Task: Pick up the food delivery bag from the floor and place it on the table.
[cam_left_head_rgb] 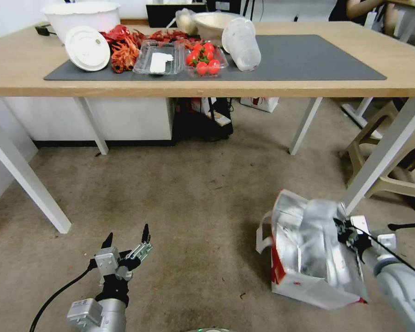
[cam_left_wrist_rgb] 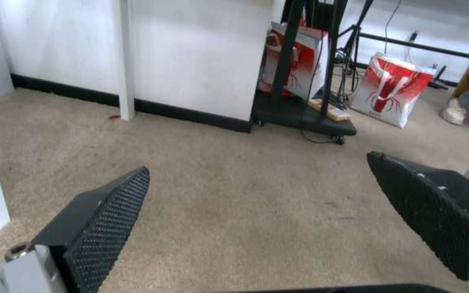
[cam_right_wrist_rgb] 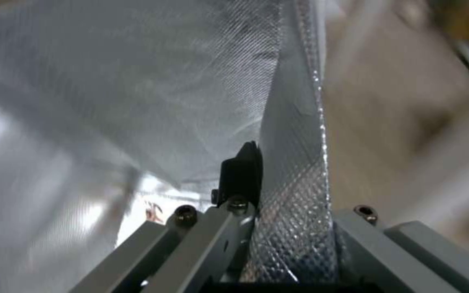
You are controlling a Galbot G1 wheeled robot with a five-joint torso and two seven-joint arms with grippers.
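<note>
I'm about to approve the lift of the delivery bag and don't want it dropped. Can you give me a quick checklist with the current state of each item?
1. Right gripper shut on the food delivery bag: ok; in the right wrist view the foil wall is pinched between its fingers.
2. Hold on a handle: not ok, it holds the foil rim.
3. Grip strong enough to carry the bag: cannot tell.
4. Left gripper out of the way: ok, open above bare floor.
5. Free spot on the table: ok, the mat's right part is bare.
6. Bag contents: cannot tell.
</note>
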